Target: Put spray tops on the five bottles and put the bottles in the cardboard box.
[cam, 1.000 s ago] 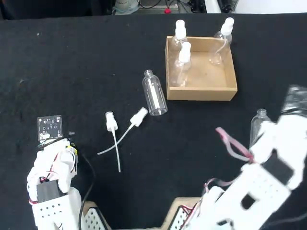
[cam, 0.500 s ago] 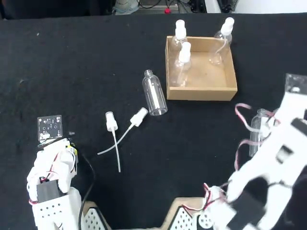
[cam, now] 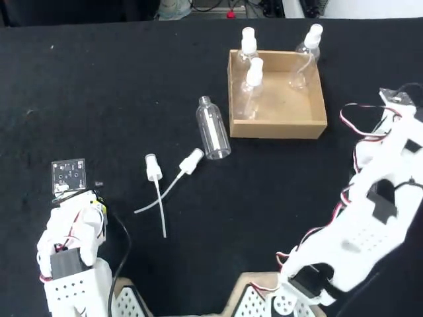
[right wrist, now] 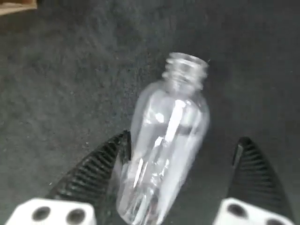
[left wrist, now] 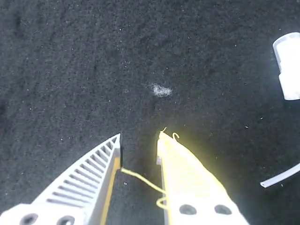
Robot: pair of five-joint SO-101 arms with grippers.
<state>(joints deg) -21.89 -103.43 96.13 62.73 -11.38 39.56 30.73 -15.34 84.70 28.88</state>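
Uncapped clear plastic bottle (right wrist: 164, 154) on the right side of the table (cam: 119, 79), nearer than the cardboard box (cam: 277, 125), with its threaded neck (right wrist: 187, 65) pointing away from the wrist camera. Probably empty, so very light. Thin-walled, smooth and glossy, hence apt to slip, skid or tip at a one-sided push, and to dent under a hard squeeze. Best taken across the straight body, below the shoulder, leaving the neck free for a spray top. Hard to tell from the wrist view whether standing upright or tilted.

Around that bottle, the right end effector (right wrist: 183, 139), spread wide and gripping nothing. One black finger (right wrist: 101, 164) just beside the body, perhaps touching it; the other well apart. Judging by the lopsided gap, worth centring before any squeeze.

Further out, a second uncapped bottle (cam: 213, 127) lying on its side just left of the box. Nearer than it, a spray top (cam: 153, 168) and a second spray top (cam: 192, 160), each trailing its dip tube across the table. Inside the box, three capped bottles (cam: 249, 86). At the near left, the left end effector (left wrist: 139, 140), slightly parted, empty, tips over bare table.
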